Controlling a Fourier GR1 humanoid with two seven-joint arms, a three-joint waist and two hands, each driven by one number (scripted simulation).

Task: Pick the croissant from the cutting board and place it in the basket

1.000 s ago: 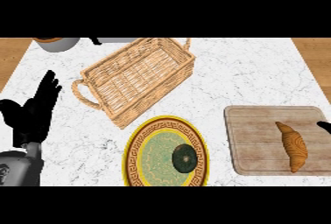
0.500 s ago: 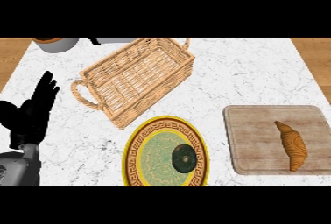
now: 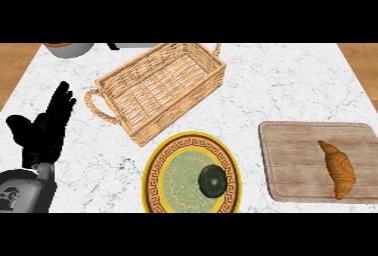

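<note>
With the right hand having dropped out of view, the croissant [image 3: 337,168] is lying untouched on the board [image 3: 299,150] while the left hand [image 3: 43,127] is resting with fingers straight; a grasp across its middle looks safest before the basket [image 3: 159,90].

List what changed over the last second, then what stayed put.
A dark tip, likely the right hand, showed at the right edge beside the cutting board a second ago and is gone from view. The left hand rests open; croissant, basket and plate are unmoved.
</note>
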